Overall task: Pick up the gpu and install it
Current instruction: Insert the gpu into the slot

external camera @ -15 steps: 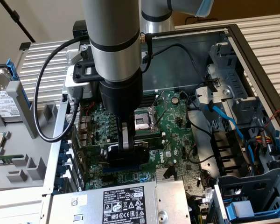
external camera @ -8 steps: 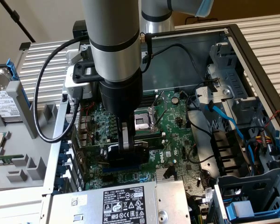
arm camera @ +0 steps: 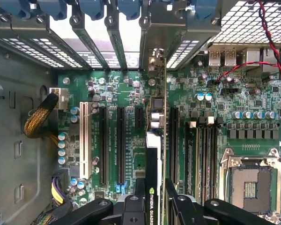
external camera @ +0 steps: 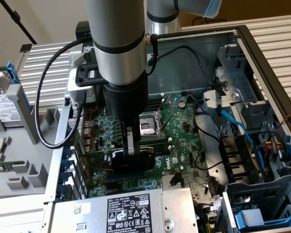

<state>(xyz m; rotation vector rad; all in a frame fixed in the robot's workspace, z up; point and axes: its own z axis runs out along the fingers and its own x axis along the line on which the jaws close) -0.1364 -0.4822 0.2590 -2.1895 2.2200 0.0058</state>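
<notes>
So the pincer (external camera: 132, 148) is clamped onto the gpu (external camera: 128, 161), one finger on each face of the card, down inside the open case (external camera: 262, 53), right over the motherboard (external camera: 184, 126). It's definitely gripping it, not hovering over it.

The wrist view is the useful one here. You're looking straight along the gpu (arm camera: 153, 161), which stands on its edge with the black shroud and its NVIDIA label on one face and the thin green board on the other. The pincer (arm camera: 155, 202) holds it at the near end, so the card's long axis runs away from the pincer toward the rear slot openings (arm camera: 126, 28) of the case. That's parallel to the long black expansion slots (arm camera: 121, 140) on the board. The silver bracket end (arm camera: 157, 56) sits right up by those rear openings.

The card is lined up among the slots, well away from the CPU socket (arm camera: 250, 187). I honestly can't tell whether the bottom edge is in a slot or just above it, since the card hides its own connector.
</notes>
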